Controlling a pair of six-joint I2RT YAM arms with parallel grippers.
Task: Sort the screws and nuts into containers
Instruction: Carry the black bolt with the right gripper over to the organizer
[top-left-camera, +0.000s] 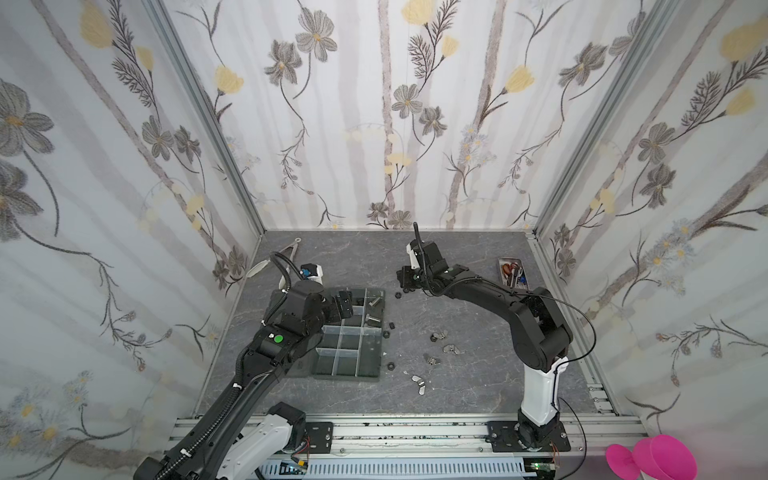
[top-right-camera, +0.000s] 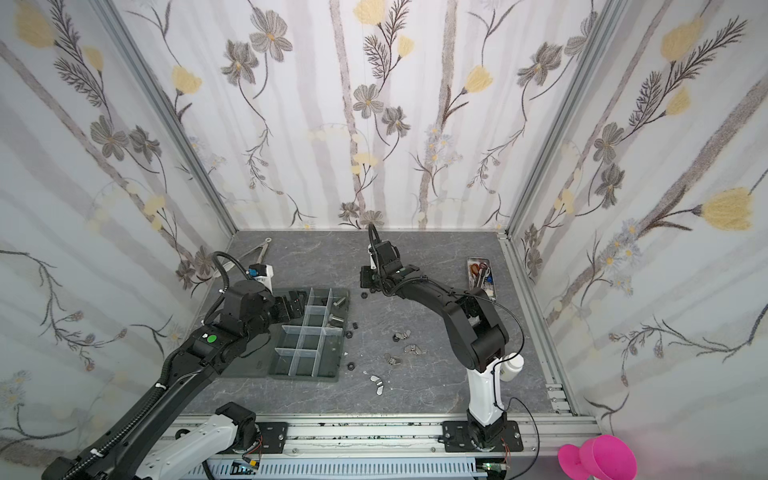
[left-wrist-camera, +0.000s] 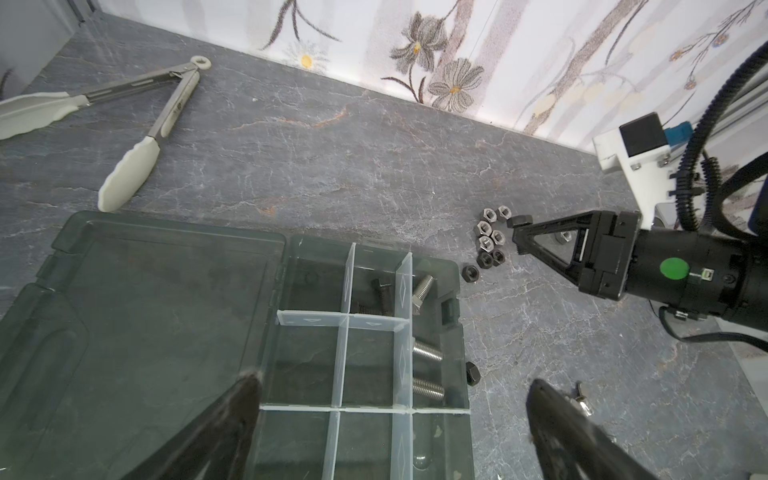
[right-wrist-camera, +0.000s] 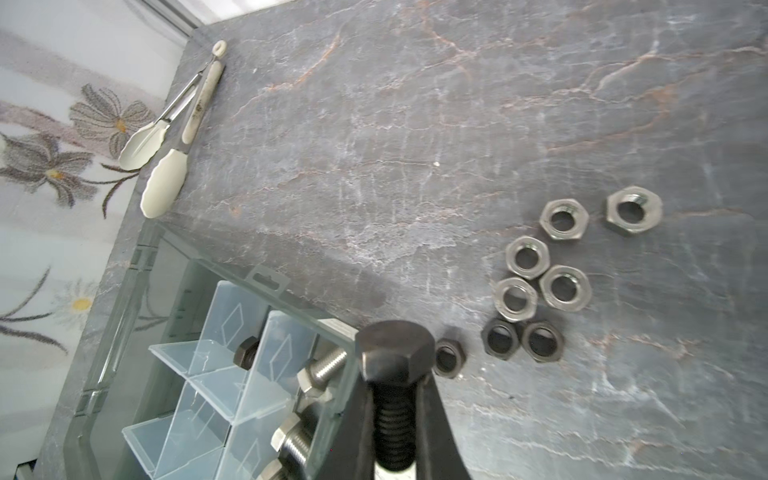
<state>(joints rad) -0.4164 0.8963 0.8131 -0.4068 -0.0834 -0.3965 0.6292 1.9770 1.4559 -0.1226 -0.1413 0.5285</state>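
Judged the sort about a third done: screws partly in, nuts not begun. Counted three silver screws in the organiser tray, all in one long cell along the tray wall nearest the loose nuts, and two black screws in the adjoining cell. Made out no nut for certain in any cell. Found a cluster of hex nuts, silver and black, lying on the surface just off one tray corner, clear of the tray. Saw wing nuts scattered on the surface well apart from the tray, on its side toward the right arm's base. Saw also a few small black pieces just beside the tray wall; could not tell nut from screw there.

Noted the right end effector pressed together on a black screw, pinching the threaded shank with the hex head standing clear of the fingertips. Placed that screw above the surface just outside the tray corner, beside the black nuts of the cluster, not yet over any cell. Judged a short carry across the tray wall to the black-screw cell as the move left for it.

Noted the left end effector spread wide, holding nothing, hanging over the tray.
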